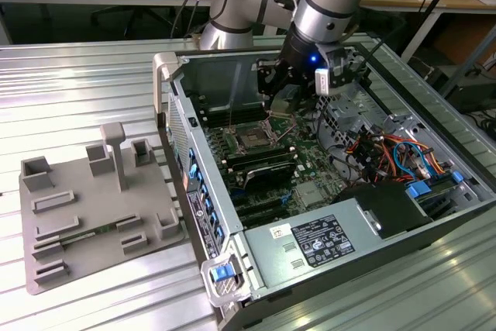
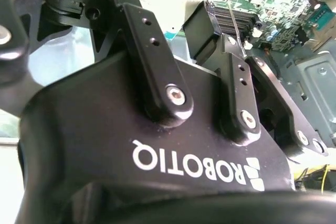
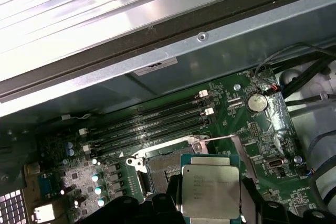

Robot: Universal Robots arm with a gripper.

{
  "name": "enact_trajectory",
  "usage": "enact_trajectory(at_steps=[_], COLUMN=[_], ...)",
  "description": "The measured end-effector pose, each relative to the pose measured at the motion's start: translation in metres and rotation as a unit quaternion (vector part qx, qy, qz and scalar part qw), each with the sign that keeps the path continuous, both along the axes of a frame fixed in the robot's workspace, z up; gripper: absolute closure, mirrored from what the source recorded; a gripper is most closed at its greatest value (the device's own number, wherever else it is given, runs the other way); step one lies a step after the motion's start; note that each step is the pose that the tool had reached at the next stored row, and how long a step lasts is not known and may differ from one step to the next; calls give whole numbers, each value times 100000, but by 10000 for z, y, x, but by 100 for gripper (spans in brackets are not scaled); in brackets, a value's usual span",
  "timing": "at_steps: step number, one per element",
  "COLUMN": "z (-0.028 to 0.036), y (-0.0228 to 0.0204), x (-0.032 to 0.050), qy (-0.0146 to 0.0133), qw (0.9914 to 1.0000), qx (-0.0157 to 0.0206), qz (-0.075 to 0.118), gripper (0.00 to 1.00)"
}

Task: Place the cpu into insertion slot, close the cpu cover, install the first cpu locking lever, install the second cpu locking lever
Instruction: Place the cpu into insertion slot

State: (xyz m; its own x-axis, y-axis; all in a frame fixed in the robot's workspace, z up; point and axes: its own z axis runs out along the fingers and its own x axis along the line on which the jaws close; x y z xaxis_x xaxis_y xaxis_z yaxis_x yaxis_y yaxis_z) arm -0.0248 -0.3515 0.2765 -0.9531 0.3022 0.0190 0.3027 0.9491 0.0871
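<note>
My gripper (image 3: 210, 209) is shut on the cpu (image 3: 209, 186), a small square chip with a dull silver top, its black fingers (image 3: 169, 204) pressing on two opposite edges. The cpu hangs just above the open insertion slot (image 3: 157, 165) on the green motherboard, partly overlapping it. A thin metal locking lever (image 3: 223, 137) sticks out along the slot's edge. I cannot tell the cpu cover apart from the shiny frame around the slot. In the exterior view the gripper (image 1: 284, 97) reaches into the open computer case above the insertion slot (image 1: 254, 139). The second wrist view shows the gripper's black body and fingers (image 2: 202, 27).
Memory slots (image 3: 157, 121) run beside the insertion slot, with the case wall (image 3: 173, 51) behind them. Coloured cables (image 1: 387, 153) and a power supply (image 1: 325, 242) sit on the case's right side. A grey parts fixture (image 1: 93, 215) lies on the ribbed metal table at the exterior view's left.
</note>
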Motion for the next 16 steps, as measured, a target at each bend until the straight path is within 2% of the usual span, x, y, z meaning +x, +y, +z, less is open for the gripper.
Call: enact_trajectory(at_steps=[2,6,12,14,16], z=[-5,-11,-15,-17,-20], y=[0,0,0,0,0], x=[0,0,0,0,0], qy=[4,0,1,7,7], qw=[99988,99941,99827,99736,99600], qx=[-32,-161,-275,-298,-348], qz=[-1550,-3418,-5877,-7257,-8932], gripper=[45,45,45,45,45])
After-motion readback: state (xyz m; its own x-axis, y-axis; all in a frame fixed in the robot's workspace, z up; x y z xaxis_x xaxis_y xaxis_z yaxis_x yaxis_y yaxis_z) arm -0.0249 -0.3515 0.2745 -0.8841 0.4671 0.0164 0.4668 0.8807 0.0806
